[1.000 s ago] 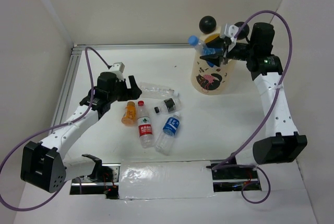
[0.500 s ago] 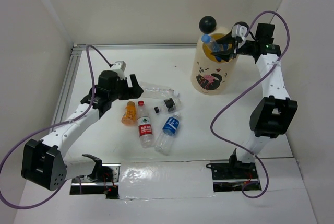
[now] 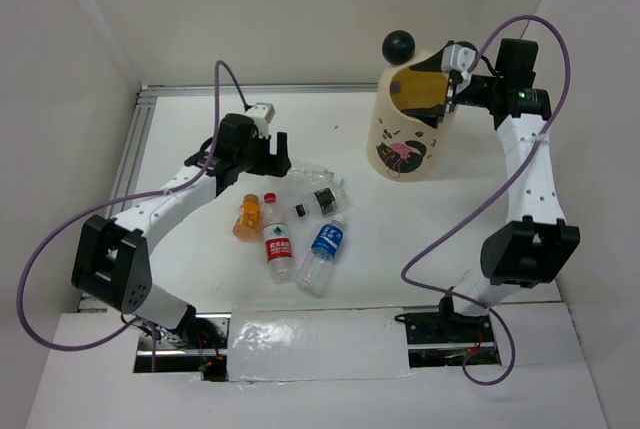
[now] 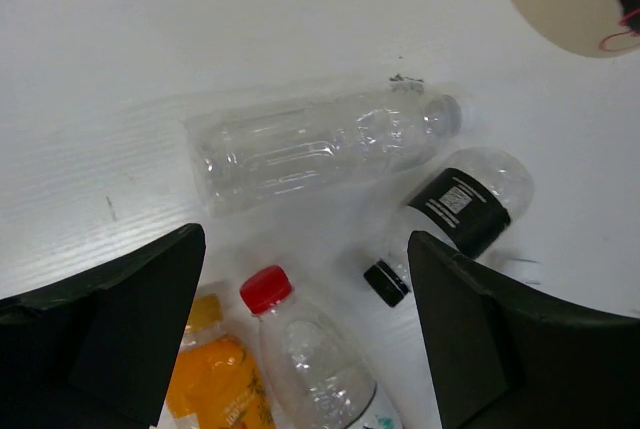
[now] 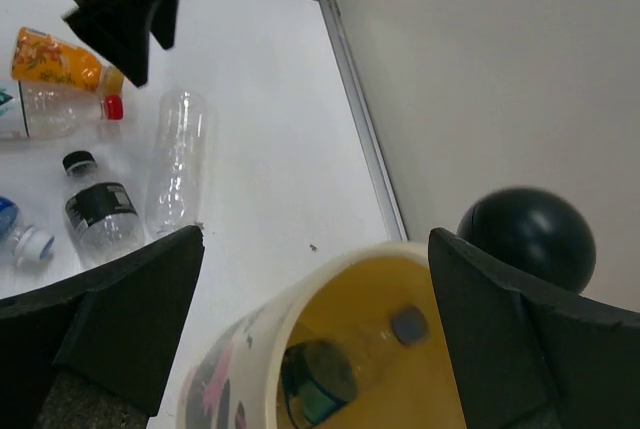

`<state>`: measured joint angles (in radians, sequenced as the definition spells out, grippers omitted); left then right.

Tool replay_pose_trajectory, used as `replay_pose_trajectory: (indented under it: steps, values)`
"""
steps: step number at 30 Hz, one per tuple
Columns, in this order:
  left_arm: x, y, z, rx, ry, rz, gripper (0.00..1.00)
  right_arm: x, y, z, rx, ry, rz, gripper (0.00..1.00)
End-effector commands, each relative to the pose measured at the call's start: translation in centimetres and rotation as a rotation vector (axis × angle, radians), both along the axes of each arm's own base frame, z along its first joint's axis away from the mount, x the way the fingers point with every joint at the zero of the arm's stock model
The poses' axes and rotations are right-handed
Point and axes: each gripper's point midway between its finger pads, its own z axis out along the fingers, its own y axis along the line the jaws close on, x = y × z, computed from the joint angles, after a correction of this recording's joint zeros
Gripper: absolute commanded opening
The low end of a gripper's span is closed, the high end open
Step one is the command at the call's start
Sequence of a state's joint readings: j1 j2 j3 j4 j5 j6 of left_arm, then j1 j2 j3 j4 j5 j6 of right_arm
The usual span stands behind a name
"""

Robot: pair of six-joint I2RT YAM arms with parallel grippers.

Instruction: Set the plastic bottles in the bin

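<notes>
**Mia:** White table [image 3: 330,119] with walls all round. What lies closest to the arms?

**Sam:** Three bottles on their sides. The blue bottle [image 3: 325,247] is just beside the red-cap bottle [image 3: 278,244]. The orange bottle [image 3: 246,217] is on the other side of the red-cap one.

**Mia:** And a bit farther back?

**Sam:** The dark bottle [image 4: 462,207] with its black cap. Just behind it lies the clear bottle [image 4: 310,144], flat on the table. The two are close, but I cannot tell if they touch.

**Mia:** Where is the left gripper [image 4: 308,239]?

**Sam:** It hangs over that bunch, near the clear bottle. Its fingers are spread wide and it holds nothing.

**Mia:** And the bin [image 3: 405,144]?

**Sam:** It stands upright at the far right, well apart from the bottles on the table. Two black balls stick up on its rim.

**Mia:** Is anything inside?

**Sam:** Yes. One bottle with a blue cap [image 5: 350,359] lies at the bottom.

**Mia:** What about the right gripper [image 5: 315,237]?

**Sam:** It is over the bin's mouth. Its fingers are wide apart too, with nothing in them.
</notes>
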<state>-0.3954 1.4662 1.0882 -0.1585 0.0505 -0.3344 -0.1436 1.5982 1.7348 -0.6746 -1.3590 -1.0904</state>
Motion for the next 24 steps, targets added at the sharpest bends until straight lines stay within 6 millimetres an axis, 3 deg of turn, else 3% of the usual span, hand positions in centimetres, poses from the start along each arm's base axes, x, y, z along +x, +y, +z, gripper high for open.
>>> replay_pose_trajectory:
  steps: [1, 3, 4, 5, 6, 7, 9, 10, 12, 13, 14, 16, 17, 18, 19, 24]
  values:
    - [2.6, -0.1, 1.5, 0.168, -0.105, -0.061, 0.95, -3.6, 3.1, 3.6, -0.041, -0.048, -0.022, 1.00]
    - [3.2, 0.3, 1.4, 0.207, -0.108, -0.050, 0.94, -4.0, 4.1, 2.8, -0.094, -0.047, -0.050, 0.92]
    - [3.1, 0.3, 0.8, 0.235, -0.099, -0.060, 0.92, -4.5, 5.0, 2.3, -0.109, -0.036, -0.046, 0.82]
    - [3.2, 0.3, 1.0, 0.244, -0.113, -0.068, 0.90, -5.0, 6.6, 1.4, -0.137, -0.012, -0.030, 0.44]
    - [3.3, 0.3, 0.8, 0.253, -0.122, -0.076, 0.82, -5.3, 7.5, 0.5, -0.145, 0.021, -0.024, 0.29]
    - [3.5, 0.5, 1.0, 0.274, -0.141, -0.082, 0.77, -5.7, 8.2, -1.0, -0.157, 0.057, -0.017, 0.21]
    - [3.5, 0.9, 1.1, 0.292, -0.132, -0.067, 0.64, -6.6, 10.8, -3.1, -0.206, 0.097, -0.003, 0.31]
    - [3.6, 1.4, 1.2, 0.289, -0.118, -0.024, 0.54, -6.6, 11.9, -5.4, -0.223, 0.189, -0.012, 0.45]
    - [2.8, 2.1, 0.2, 0.275, -0.049, 0.023, 0.59, -7.7, 14.8, -8.4, -0.314, 0.236, 0.009, 0.74]
    - [2.5, 3.0, 0.6, 0.250, -0.029, 0.064, 0.67, -7.8, 15.7, -10.1, -0.346, 0.262, 0.006, 0.82]
    - [1.5, 3.1, 1.4, 0.186, -0.007, 0.115, 0.84, -8.6, 17.0, -13.3, -0.400, 0.300, 0.032, 0.85]
    - [-0.2, 4.6, 1.2, 0.150, 0.056, 0.181, 0.92, -8.3, 17.5, -16.1, -0.468, 0.266, 0.013, 0.88]
    - [-0.9, 4.6, 1.3, 0.116, 0.077, 0.213, 0.94, -8.9, 18.0, -18.7, -0.527, 0.257, 0.045, 0.88]
    - [-2.0, 5.0, 0.7, 0.112, 0.104, 0.225, 0.96, -8.5, 17.9, -19.8, -0.564, 0.242, 0.031, 0.88]
    - [-2.9, 5.3, 1.4, 0.093, 0.097, 0.236, 0.96, -8.1, 17.9, -20.6, -0.589, 0.234, 0.034, 0.88]
    - [-7.5, 7.2, -1.4, 0.123, 0.246, 0.324, 0.97, -6.1, 17.9, -26.4, -0.721, 0.225, 0.068, 0.88]
